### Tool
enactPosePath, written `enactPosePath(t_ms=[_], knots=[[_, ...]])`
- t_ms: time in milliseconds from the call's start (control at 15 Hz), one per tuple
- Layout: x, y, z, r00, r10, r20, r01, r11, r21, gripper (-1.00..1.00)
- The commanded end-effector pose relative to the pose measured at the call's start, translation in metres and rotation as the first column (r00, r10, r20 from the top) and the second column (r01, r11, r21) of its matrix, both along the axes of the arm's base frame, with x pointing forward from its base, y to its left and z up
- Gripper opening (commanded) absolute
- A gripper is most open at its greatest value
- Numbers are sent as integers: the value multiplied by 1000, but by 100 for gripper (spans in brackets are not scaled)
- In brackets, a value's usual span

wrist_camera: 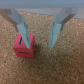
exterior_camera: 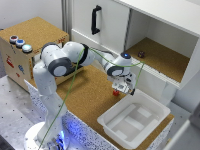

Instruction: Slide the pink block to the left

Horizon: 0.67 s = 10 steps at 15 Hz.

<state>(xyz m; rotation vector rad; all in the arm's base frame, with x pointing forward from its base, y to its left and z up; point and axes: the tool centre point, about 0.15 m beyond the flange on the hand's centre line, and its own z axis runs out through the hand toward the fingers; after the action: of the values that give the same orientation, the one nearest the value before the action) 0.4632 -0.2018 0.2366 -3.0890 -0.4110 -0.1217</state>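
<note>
We see three coloured buttons [exterior_camera: 20, 43] atop the cork-topped box [exterior_camera: 30, 37]; its stickers are unreadable. The gripper [exterior_camera: 123, 90] hovers over the cork table [exterior_camera: 90, 95], fingers spread, gripping nothing; the pink block [wrist_camera: 24, 45] is below one fingertip [wrist_camera: 20, 30]. At five o'clock, the white bin [exterior_camera: 134, 120] holds nothing. The open cabinet [exterior_camera: 162, 55] contains a small dark object [exterior_camera: 141, 54].

White tray [exterior_camera: 134, 120] on cork table [exterior_camera: 90, 95]

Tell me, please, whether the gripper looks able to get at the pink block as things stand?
Probably yes. The gripper is open and right above the cork surface, with one finger above the pink block. Nothing lies between them in the wrist view, and the white bin sits off to the side.
</note>
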Motion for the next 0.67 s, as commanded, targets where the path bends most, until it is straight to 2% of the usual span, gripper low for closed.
enactPosePath(t_ms=[0,267,600], knots=[[23,-3,-20,1000,-12,1,12,999,44,-100],[18,14,-24,1000,-8,-22,9,999,45,-100],[3,47,-23,998,-23,-56,29,995,99,-100]])
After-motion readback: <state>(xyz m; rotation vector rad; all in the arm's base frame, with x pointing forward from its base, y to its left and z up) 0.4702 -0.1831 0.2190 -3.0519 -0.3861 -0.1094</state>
